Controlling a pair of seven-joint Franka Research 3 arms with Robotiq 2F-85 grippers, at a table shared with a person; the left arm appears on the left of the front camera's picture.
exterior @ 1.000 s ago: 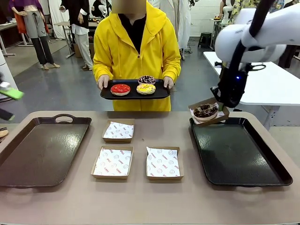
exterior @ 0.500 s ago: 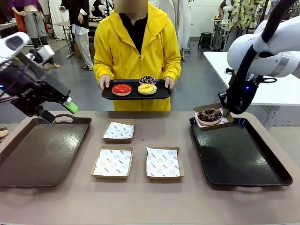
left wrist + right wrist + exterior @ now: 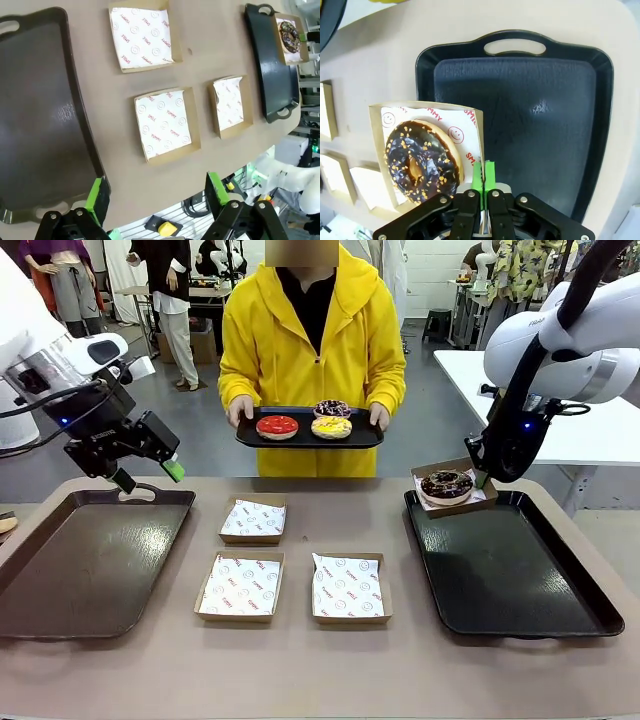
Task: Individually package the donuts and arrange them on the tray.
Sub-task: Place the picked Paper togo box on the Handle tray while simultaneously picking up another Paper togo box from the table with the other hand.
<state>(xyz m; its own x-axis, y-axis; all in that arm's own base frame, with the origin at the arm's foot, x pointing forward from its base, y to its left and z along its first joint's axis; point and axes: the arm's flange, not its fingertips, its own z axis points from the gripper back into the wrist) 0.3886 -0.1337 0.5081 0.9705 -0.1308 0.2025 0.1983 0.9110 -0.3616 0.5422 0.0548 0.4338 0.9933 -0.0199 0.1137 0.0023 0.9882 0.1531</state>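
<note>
The chocolate donut (image 3: 446,484) (image 3: 420,160) lies in a paper-lined cardboard box (image 3: 482,497) (image 3: 478,131). My right gripper (image 3: 478,477) (image 3: 484,175) is shut on that box's edge and holds it over the far left corner of the right-hand tray (image 3: 510,570) (image 3: 545,100). A person across the table holds a black serving tray (image 3: 300,443) carrying a red donut (image 3: 277,426), a yellow one (image 3: 331,427) and a purple-iced one (image 3: 331,409). My left gripper (image 3: 150,476) (image 3: 156,192) hangs open above the far edge of the left tray (image 3: 90,570) (image 3: 40,125).
Three empty paper-lined boxes sit mid-table: one at the back (image 3: 253,519) (image 3: 141,35) and two in front (image 3: 241,587) (image 3: 349,589). Bare tabletop lies between the boxes and each tray. The left tray holds nothing.
My left arm has swung in from the left to above the left tray's far edge. The right gripper lowered the boxed donut slightly, then held still. The person stepped to the right.
</note>
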